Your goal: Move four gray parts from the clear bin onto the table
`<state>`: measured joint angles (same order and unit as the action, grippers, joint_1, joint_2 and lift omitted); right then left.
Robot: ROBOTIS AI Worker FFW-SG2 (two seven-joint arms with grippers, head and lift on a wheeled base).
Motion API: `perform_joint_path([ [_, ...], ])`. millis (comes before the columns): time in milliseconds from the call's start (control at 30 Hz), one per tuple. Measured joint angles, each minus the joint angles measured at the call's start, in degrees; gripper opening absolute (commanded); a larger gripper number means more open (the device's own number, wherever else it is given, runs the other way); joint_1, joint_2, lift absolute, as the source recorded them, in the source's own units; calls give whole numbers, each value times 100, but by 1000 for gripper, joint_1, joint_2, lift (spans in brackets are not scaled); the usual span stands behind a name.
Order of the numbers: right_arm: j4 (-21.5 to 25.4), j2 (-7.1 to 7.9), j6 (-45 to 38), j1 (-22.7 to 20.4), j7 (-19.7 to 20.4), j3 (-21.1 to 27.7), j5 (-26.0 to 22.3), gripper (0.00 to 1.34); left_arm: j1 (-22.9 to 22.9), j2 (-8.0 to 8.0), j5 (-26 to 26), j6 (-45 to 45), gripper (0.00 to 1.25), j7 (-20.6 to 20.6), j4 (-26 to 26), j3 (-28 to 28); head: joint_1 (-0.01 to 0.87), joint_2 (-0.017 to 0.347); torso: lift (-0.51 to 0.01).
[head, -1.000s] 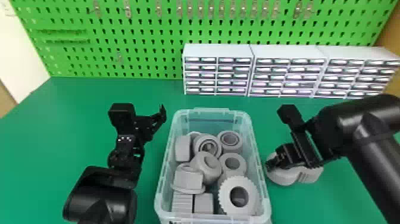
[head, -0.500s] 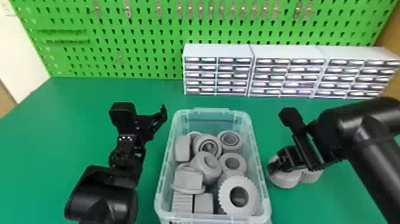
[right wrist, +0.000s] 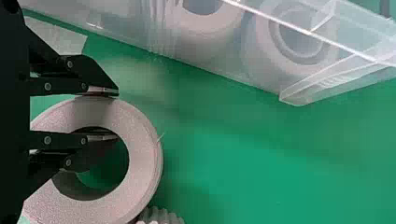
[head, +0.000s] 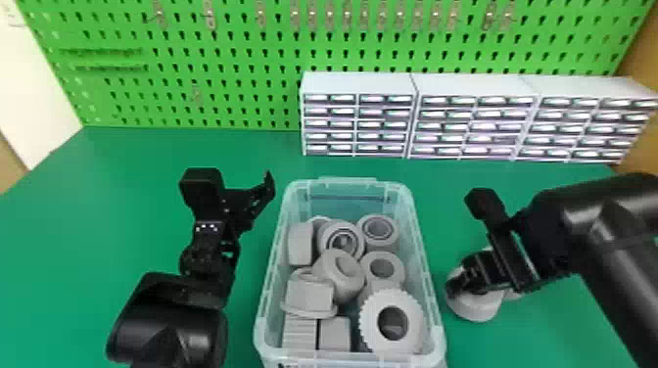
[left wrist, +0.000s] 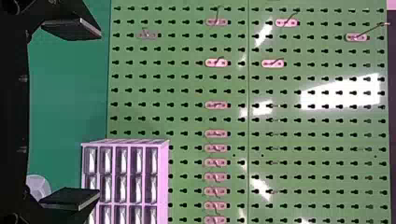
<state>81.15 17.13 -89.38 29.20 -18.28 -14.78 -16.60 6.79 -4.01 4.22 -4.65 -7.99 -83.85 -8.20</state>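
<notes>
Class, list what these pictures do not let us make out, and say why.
Lower layer in the clear bin: head view, hidden by the upper gray parts.
Rest of the ribbed part: right wrist view, cut off by the bottom edge.
Some of the ring part's rim: right wrist view, behind the right tool.
Contents of the drawer units: head view, hidden by their fronts.
</notes>
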Motion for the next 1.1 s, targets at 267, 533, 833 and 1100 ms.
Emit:
perform_joint_path([
  [267,-77,0,0,-2,0,-47,-2,334,-5,12,-3,-1,1152,0,0,-3,693,72,-52],
  [533,-119,2,0,16,0,-76,-2,334,-1,23,-2,-14,1152,0,0,20,693,72,-52],
  [833,-157,20,-43,22,0,-80,-2,604,-1,26,-8,-19,1152,0,8,12,693,72,-52],
  [1100,-170,44,-61,5,0,-29,10,799,-10,32,-7,-24,1152,0,9,21,693,72,-52],
])
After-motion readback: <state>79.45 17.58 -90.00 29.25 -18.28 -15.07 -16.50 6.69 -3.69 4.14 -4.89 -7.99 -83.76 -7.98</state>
